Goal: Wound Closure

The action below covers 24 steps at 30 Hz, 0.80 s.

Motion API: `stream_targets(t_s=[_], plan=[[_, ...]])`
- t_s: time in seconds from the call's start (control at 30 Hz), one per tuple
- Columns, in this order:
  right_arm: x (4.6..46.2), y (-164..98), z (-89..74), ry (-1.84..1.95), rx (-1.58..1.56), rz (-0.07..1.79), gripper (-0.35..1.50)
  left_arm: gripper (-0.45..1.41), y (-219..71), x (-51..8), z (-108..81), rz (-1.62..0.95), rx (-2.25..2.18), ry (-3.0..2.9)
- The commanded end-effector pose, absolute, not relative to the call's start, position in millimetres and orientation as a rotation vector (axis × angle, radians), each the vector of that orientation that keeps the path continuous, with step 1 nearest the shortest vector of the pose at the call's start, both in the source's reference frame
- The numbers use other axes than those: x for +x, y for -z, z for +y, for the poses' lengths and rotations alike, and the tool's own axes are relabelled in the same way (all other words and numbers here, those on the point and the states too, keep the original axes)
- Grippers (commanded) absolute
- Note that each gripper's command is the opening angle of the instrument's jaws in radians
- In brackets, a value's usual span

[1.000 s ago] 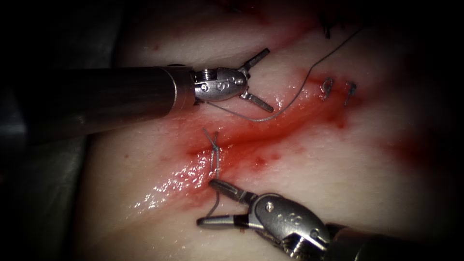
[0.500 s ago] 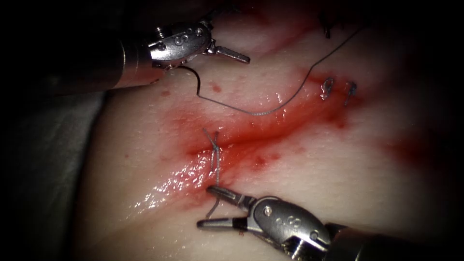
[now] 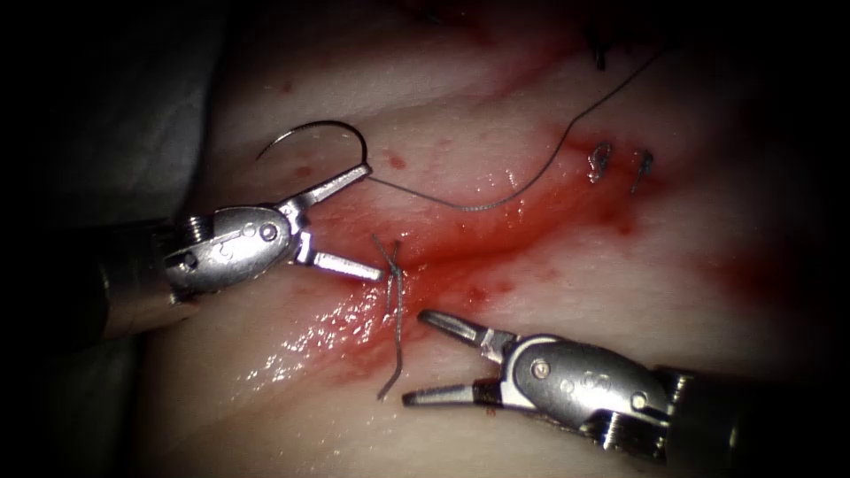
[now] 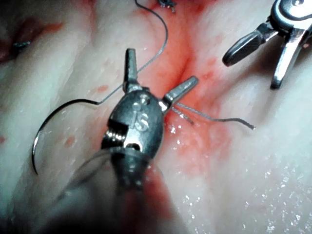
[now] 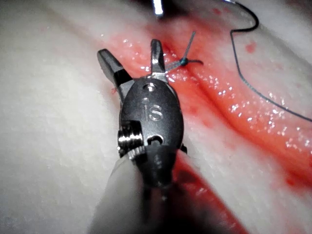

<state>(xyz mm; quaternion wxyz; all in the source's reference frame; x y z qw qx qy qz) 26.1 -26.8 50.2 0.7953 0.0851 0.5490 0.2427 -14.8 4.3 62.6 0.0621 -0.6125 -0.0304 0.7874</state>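
The curved needle (image 3: 310, 127) lies free on the tissue (image 3: 567, 310) left of the cut (image 3: 496, 239), not in it. Its thread (image 3: 469, 207) runs from the needle's tail behind the cut toward the far right. A tied knot (image 3: 392, 265) sits on the cut, its tails (image 3: 396, 354) trailing toward the front. My left tool (image 3: 367, 221) is open just left of the knot and holds nothing; its upper jaw tip is beside the needle's tail. My right tool (image 3: 416, 357) is open right of the tails, also holding nothing. The left wrist view shows the needle (image 4: 48, 117), the left tool (image 4: 162, 66) and the tails (image 4: 214, 118). The right wrist view shows the right tool (image 5: 129, 48) and the knot (image 5: 184, 61).
Two older stitches (image 3: 599, 162) with short cut ends (image 3: 642, 168) sit farther right along the cut. Red fluid (image 3: 443, 257) wets the tissue around the cut. A grey cloth (image 3: 80, 142) borders the tissue on the left.
My left tool swung from the upper left down beside the knot, and the needle now lies uncovered on the tissue. My right tool shifted right, off the tails it straddled.
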Motion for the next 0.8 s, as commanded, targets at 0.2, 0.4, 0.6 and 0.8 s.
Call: stream_targets(t_s=[0.2,0.4,0.6,0.8], plan=[[25.5,-51,-26.9,-0.500,0.194,1.184,1.43,0.84,-64,-14.7,-1.2,-0.109,-1.745,-2.522],[24.9,-51,-26.6,-0.493,0.168,1.176,1.40,0.78,-66,-16.2,-6.5,-0.103,-1.624,-2.581],[25.1,-52,-26.8,-0.490,0.159,1.172,1.38,0.61,-67,-18.2,-7.7,-0.059,-1.672,-2.535],[25.2,-52,-26.9,-0.489,0.157,1.172,1.36,0.41,-67,-19.0,-7.5,-0.007,-1.722,-2.483]])
